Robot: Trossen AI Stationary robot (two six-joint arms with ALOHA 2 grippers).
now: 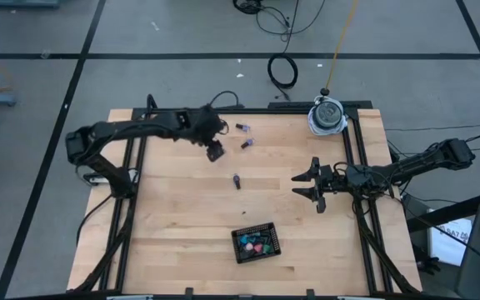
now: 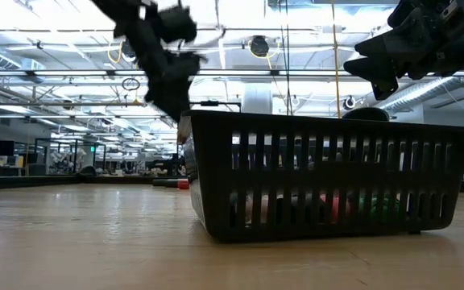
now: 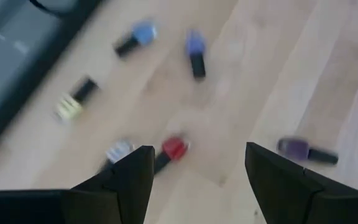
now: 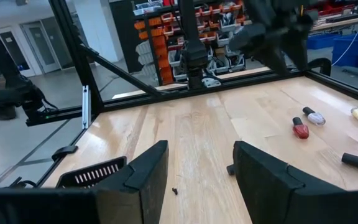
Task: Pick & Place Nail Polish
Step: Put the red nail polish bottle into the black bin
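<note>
Several nail polish bottles lie on their sides on the wooden table. In the left wrist view I see a blue one [image 3: 135, 37], a blue-purple one [image 3: 196, 53], a yellow one [image 3: 73, 101], a red one [image 3: 173, 149] and a purple one [image 3: 306, 150]. My left gripper [image 3: 197, 155] is open and empty, raised above them at the table's far left-middle [image 1: 215, 152]. My right gripper [image 1: 308, 185] is open and empty, raised at the right-middle. The black grid tray [image 1: 257, 242] near the front edge holds several bottles.
A dark bottle [image 1: 237, 181] lies alone at mid-table, and two more bottles [image 1: 244, 136] lie farther back. A round white-grey object [image 1: 327, 115] stands at the far right corner. Black frame rails [image 1: 352, 150] run along the table's sides. Bare wood lies between the tray and the right gripper.
</note>
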